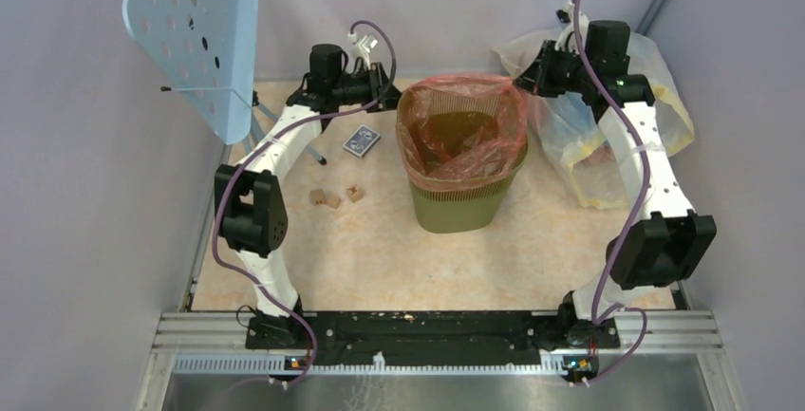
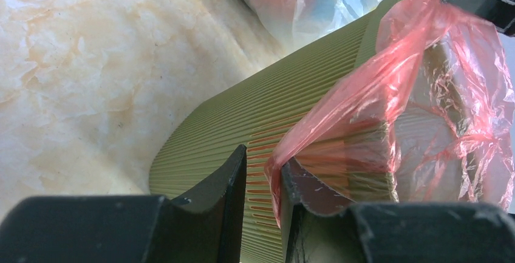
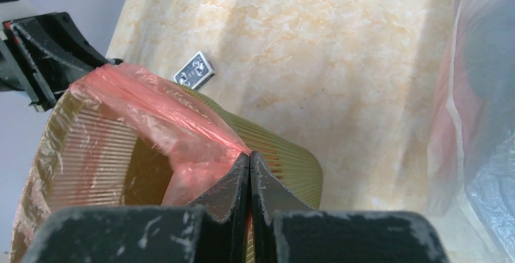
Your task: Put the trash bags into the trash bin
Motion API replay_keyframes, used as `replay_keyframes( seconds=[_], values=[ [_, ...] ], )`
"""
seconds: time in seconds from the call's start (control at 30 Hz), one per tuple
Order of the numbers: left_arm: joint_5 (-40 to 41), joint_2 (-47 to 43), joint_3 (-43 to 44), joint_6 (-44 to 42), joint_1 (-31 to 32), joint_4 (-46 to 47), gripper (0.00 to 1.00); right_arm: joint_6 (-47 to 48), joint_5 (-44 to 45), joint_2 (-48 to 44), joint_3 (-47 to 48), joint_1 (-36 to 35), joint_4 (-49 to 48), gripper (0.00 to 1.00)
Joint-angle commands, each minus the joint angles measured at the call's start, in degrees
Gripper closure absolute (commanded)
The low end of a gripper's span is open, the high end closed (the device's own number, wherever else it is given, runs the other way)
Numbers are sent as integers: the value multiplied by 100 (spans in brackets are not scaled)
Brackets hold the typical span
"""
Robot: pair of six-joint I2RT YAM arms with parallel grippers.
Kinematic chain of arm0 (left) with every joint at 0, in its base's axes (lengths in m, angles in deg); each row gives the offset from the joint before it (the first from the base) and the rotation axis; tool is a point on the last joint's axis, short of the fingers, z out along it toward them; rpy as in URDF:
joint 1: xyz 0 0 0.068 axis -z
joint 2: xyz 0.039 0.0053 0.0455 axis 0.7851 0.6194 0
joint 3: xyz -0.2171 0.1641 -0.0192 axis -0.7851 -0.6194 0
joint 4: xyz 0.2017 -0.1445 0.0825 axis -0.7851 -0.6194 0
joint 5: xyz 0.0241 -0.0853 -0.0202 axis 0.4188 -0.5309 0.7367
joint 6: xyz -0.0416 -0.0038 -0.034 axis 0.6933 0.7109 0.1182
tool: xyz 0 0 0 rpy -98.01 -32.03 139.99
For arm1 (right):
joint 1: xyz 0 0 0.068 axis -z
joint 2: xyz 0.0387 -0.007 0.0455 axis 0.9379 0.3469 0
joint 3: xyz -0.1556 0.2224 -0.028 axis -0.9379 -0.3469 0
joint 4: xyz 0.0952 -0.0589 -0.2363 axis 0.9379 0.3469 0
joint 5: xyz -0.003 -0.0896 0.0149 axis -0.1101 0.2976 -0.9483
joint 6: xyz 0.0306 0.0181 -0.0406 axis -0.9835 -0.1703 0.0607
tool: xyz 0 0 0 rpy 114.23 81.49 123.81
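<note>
Spread across the mouth of the trash bin [image 1: 456,207] and sagging inside it: the trash bag [image 1: 446,88], with a gripper at each side of the rim.

Pinching a fold of the red film flat between the fully closed tips of the right gripper [image 3: 249,157], with the bin's ribbed wall just beyond those fingers and the bag's open mouth to their left. Narrowly parted at the left gripper [image 2: 264,160], with the bag's edge hanging into the gap against the finger [image 2: 297,184] on the right of that view and the bin wall showing between the tips. Well beyond the right fingertips, flat on the table: a deck of cards [image 3: 195,70].
</note>
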Motion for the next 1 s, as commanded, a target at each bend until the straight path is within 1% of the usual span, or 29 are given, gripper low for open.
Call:
replay_keyframes(
  seconds=[0.0, 0.27, 0.47, 0.57, 0.63, 0.73, 0.77, 0.87, 0.97],
  values=[
    [-131, 56, 50, -46, 24, 214, 70, -326, 124, 119, 158, 134, -348, 100],
    [-189, 73, -203, -1, 30, 301, 70, -299, -7, 273, -184, 144, -90, 100],
    [-247, 32, -407, 87, 37, 435, 70, -285, 67, 75, -470, 153, -64, 93],
    [-278, 22, -511, 137, 50, 511, 71, -233, 231, 49, -348, 161, 153, 86],
    [-285, -9, -520, 133, 48, 507, 71, -188, 446, -9, -151, 182, 347, 79],
    [-250, -70, -492, 115, 49, 491, 70, -98, 905, -173, 189, 214, 565, 63],
    [-231, -81, -451, 109, 50, 473, 70, -41, 1030, -225, 326, 215, 656, 60],
    [-221, -95, -328, 112, 51, 427, 70, 25, 1179, -390, 639, 214, 878, 52],
    [-195, -82, -235, 96, 51, 363, 70, 36, 1018, -591, 720, 209, 1000, 47]
  ],
)
